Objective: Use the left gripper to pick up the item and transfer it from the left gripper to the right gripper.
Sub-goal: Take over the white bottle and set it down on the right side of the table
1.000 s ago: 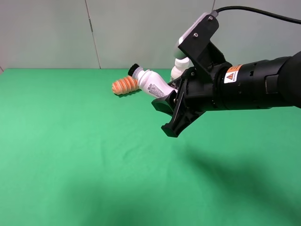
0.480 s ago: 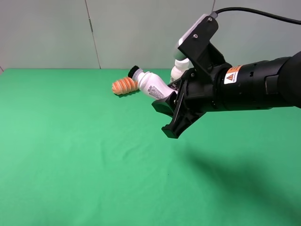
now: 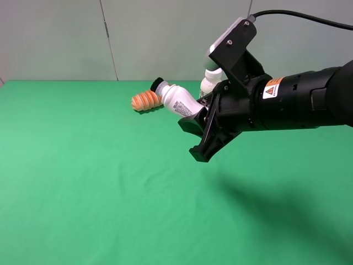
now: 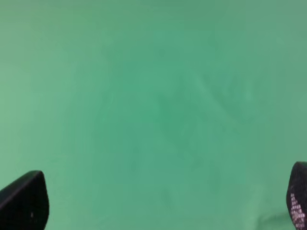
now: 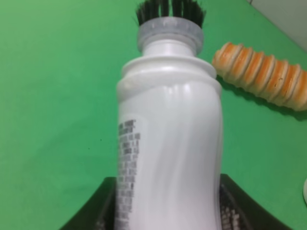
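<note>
The handover looks done: the right gripper clamps the item aloft near the orange roll, while the left gripper gapes wide, holding nothing.

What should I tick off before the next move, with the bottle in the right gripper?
1. Right gripper shut on the item: ok, its fingers flank the lower body.
2. Left gripper empty: ok, open, only green cloth between its fingers.
3. Item clear of the orange roll: ok, apart in the right wrist view.
4. Black bristles on top: ok.
5. Left arm out of the way: ok, absent from the high view.
6. Grip firmness: cannot tell.
</note>
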### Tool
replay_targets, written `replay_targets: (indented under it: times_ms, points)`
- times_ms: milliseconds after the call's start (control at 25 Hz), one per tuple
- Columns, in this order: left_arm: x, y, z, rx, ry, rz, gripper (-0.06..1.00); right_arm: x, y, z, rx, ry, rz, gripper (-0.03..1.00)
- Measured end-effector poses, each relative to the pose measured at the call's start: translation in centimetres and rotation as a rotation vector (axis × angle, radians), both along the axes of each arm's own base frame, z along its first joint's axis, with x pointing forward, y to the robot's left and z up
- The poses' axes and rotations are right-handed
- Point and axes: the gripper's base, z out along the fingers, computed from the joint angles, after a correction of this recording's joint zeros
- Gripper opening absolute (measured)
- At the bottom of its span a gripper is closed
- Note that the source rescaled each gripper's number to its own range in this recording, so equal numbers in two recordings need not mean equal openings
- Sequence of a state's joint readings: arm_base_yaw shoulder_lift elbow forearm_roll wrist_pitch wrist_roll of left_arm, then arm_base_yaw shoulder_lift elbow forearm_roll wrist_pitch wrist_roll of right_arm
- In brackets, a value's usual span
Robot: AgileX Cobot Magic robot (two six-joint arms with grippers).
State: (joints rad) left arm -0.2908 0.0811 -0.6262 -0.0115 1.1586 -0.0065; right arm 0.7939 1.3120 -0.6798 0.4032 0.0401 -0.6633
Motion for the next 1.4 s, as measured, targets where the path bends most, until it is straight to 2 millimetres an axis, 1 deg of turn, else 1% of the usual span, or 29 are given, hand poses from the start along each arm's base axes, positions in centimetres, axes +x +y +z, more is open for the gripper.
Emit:
replay_targets:
  times_ms: [160,320,600,1120,1400]
  points:
    - [-0.6,0.2,-1.5,-0.009,-0.024,-0.001,1.00,0.0,0.0,0.0,0.000,0.000,0.000,0.01]
    - [-0.3,0.1,-2.7,0.002,0.011,-0.001,1.00,0.0,0.0,0.0,0.000,0.000,0.000,0.01]
    - [0.6,-0.2,-3.1,-0.028,-0.028,0.014,1.00,0.0,0.0,0.0,0.002,0.002,-0.002,0.00]
    - [0.7,-0.2,-3.1,-0.034,-0.037,0.022,1.00,0.0,0.0,0.0,0.013,0.014,-0.012,0.00]
    - [0.7,-0.4,-3.1,-0.031,-0.040,0.170,1.00,-0.3,0.0,-0.3,0.001,0.061,-0.009,0.00]
